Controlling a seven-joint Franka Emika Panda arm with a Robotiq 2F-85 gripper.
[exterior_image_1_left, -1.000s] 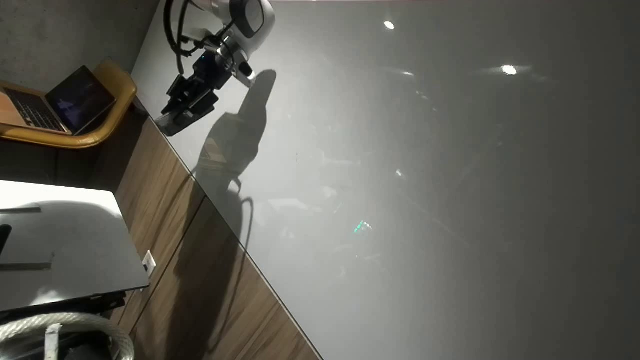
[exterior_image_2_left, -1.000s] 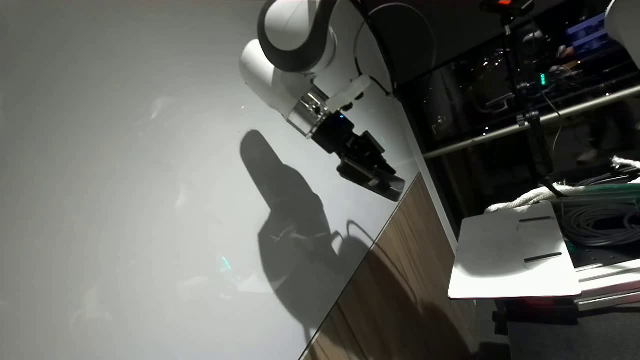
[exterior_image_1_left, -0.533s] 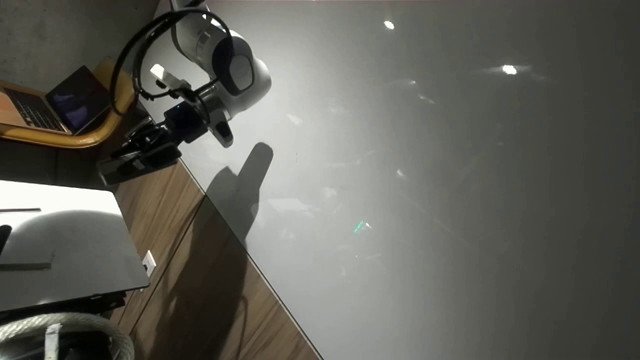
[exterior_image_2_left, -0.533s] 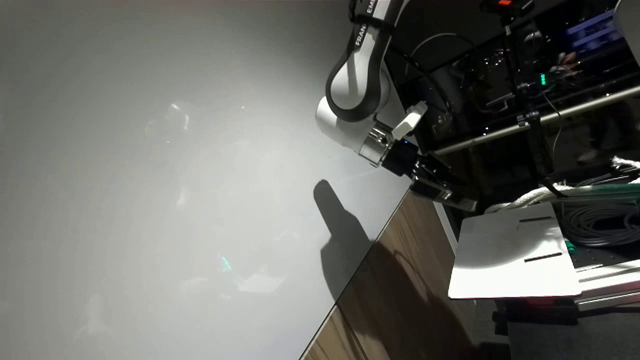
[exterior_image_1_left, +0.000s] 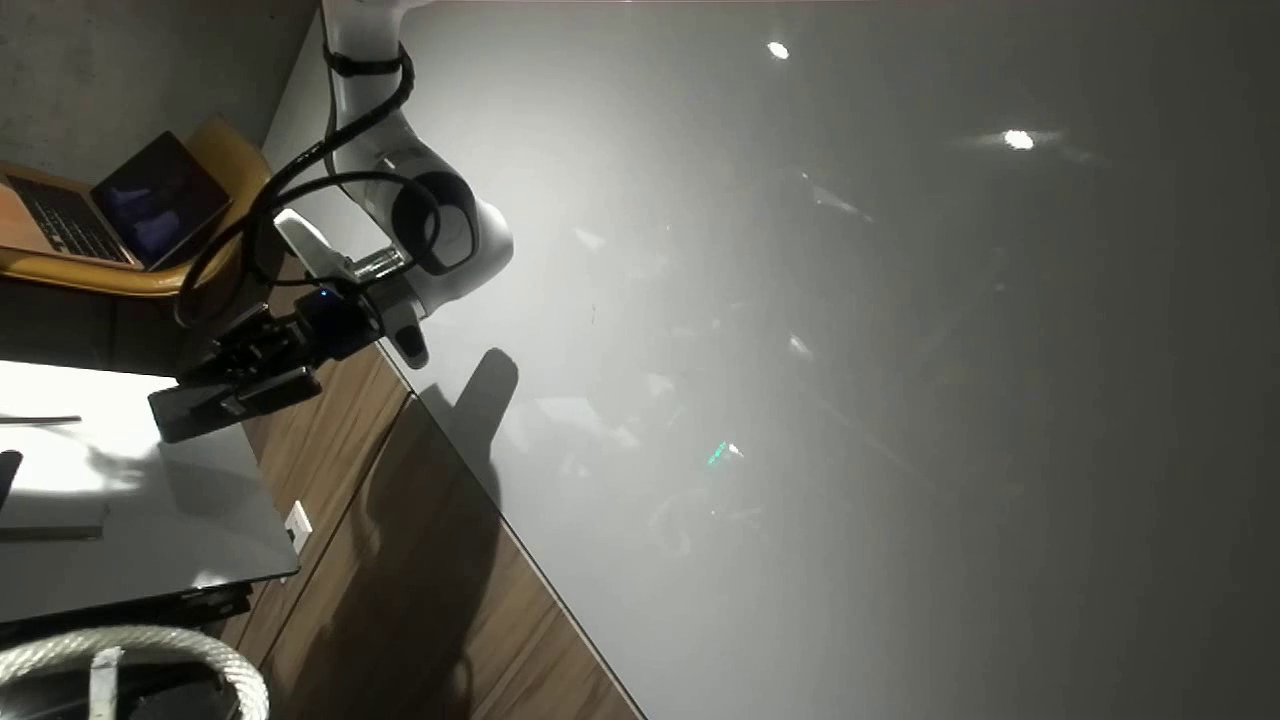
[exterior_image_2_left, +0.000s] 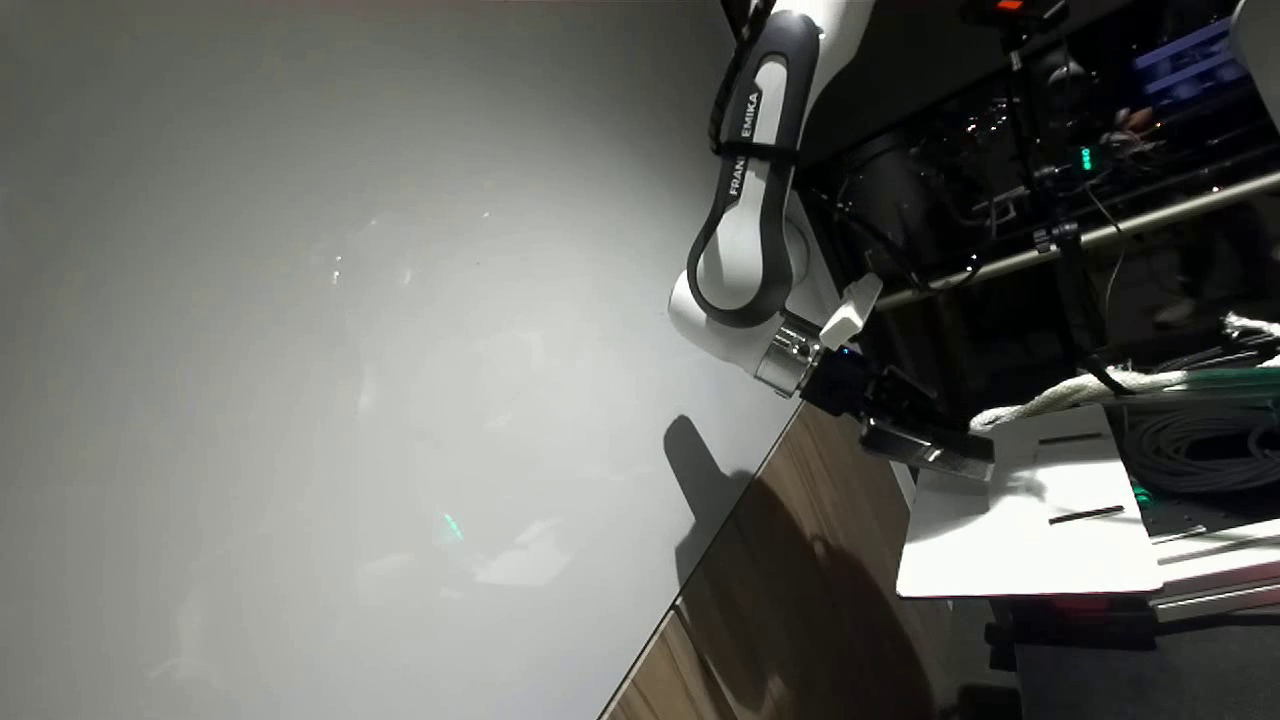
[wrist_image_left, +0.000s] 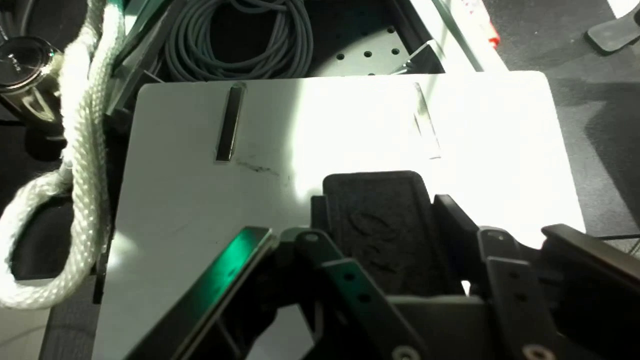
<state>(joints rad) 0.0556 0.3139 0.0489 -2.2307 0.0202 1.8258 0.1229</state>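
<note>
A dark block (wrist_image_left: 380, 225) with rounded corners and pressed-in marks on its face fills the space between the fingers of my gripper (wrist_image_left: 384, 214). Both finger pads press against its sides, so the grip is shut on it. In an exterior view the block (exterior_image_1_left: 185, 410) juts from the gripper's end over a white flat panel (exterior_image_1_left: 210, 510). The block (exterior_image_2_left: 965, 455) also overlaps the near edge of the panel (exterior_image_2_left: 1030, 555) in an exterior view. Whether block and panel touch I cannot tell. The panel (wrist_image_left: 185, 200) carries two slots, and bright glare covers part of it.
A large glossy whitish surface (exterior_image_1_left: 800, 300) borders wood panelling (exterior_image_1_left: 340, 430) with a socket (exterior_image_1_left: 298, 525). Thick white rope (wrist_image_left: 85, 175) hangs beside the panel, and coiled grey cable (wrist_image_left: 240, 55) lies behind it. A laptop (exterior_image_1_left: 110, 210) rests on a yellow chair (exterior_image_1_left: 230, 170).
The arm has swung off the glossy surface, past the wood panelling and over the white panel, lower in both exterior views. The dark block has stayed in the grip throughout.
</note>
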